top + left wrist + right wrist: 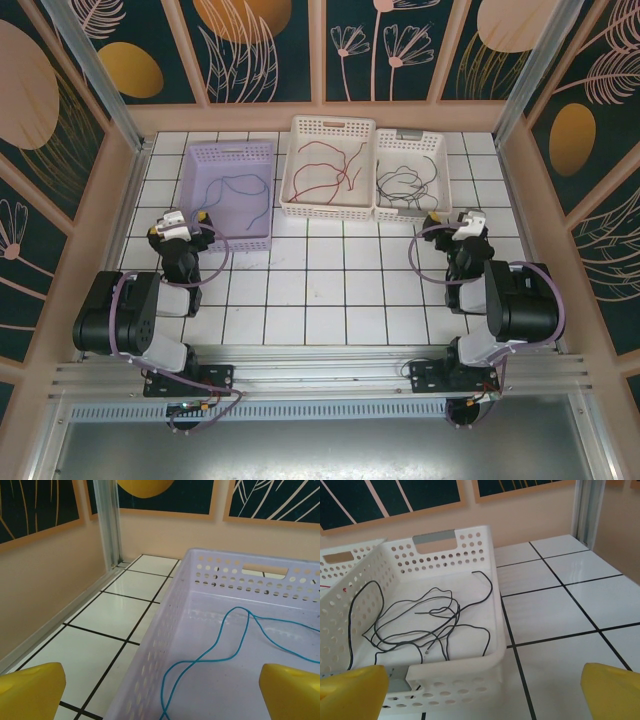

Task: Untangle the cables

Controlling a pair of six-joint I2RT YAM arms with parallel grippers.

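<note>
Both jaws wide apart, empty, clear of cables [402, 183].

Robot lab test cell, white tiled table [320, 290], aluminium frame posts [95, 75], floral-print wall panels [260, 50], rail-mounted arms [120, 320]

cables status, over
Left gripper, right gripper: fingers open, empty. Blue cable in lilac basket, red cable in middle basket, black cable in right basket. Nothing blocking.
</note>
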